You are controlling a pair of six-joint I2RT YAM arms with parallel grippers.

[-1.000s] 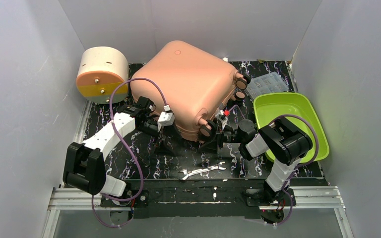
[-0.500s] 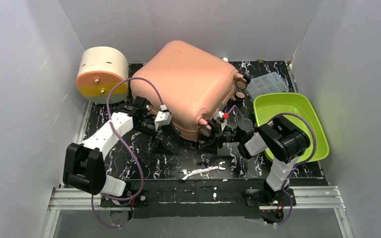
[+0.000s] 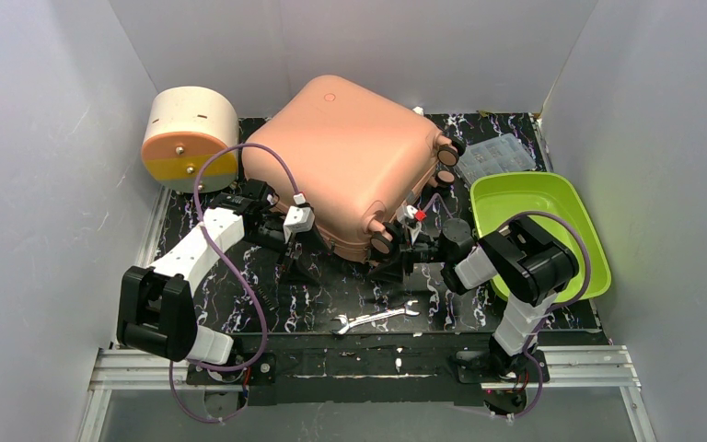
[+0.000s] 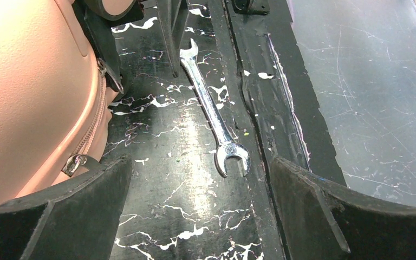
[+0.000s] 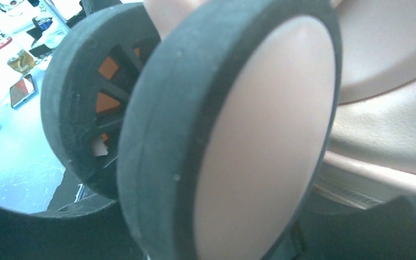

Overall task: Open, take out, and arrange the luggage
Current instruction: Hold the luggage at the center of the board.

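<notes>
From above, the salmon-pink luggage (image 3: 350,157) lies shut at the back middle of the counter (image 3: 267,304), unmoved since a second ago. The left pincer (image 3: 299,262) has edged left along its near side, and the right pincer (image 3: 401,261) is closing on the near corner wheel (image 3: 384,242)

Left wrist: the pincer (image 4: 199,165) gapes wide over a wrench (image 4: 211,108), with the luggage's zipper pull (image 4: 75,162) at left

Right wrist: the wheel (image 5: 249,141) sits between the pincer (image 5: 222,227) fingers; I cannot tell if it is gripped

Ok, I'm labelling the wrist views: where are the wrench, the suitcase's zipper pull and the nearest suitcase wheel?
wrench (image 4: 208,103), left wrist view, middle of its shaft.
zipper pull (image 4: 75,162), left wrist view, its metal loop by the seam.
suitcase wheel (image 5: 260,141), right wrist view, its pale hub face.
</notes>
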